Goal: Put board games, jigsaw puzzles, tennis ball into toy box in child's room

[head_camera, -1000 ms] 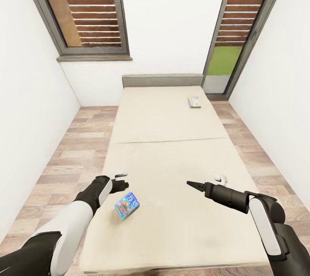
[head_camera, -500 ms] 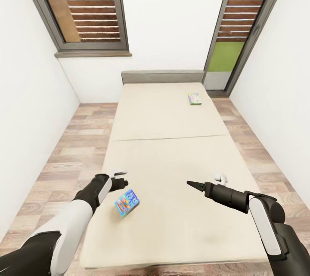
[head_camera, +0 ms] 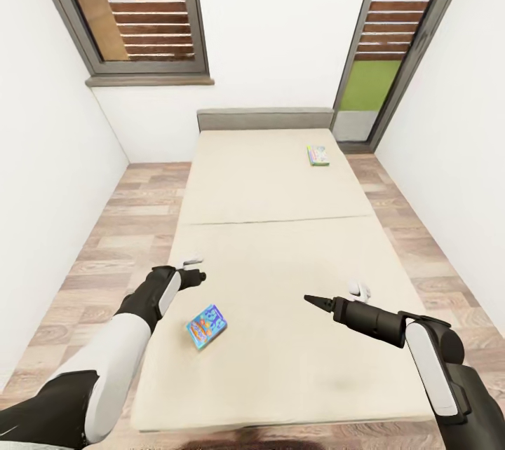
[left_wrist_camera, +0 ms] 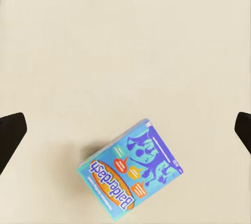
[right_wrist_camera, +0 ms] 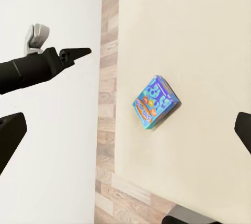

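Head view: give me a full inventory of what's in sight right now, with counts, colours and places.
Bed: one, beige mattress, grey headboard, running away from the robot.
Blue board game: one, blue with orange print, lying free on the near part of the mattress, towards its left edge.
White-blue board game: one, green edge, far right of the mattress near the headboard.
Floor: wood-look planks, both sides of the bed.
Windows: two, grey frames, brown slats, far wall.
Left gripper: one, black, above the blue game's far side.
Right gripper: one, black, over the mattress, holding nothing.

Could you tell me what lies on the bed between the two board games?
Nothing: in the head view, only bare beige mattress of the bed and its cross seam separate the blue game from the far game.
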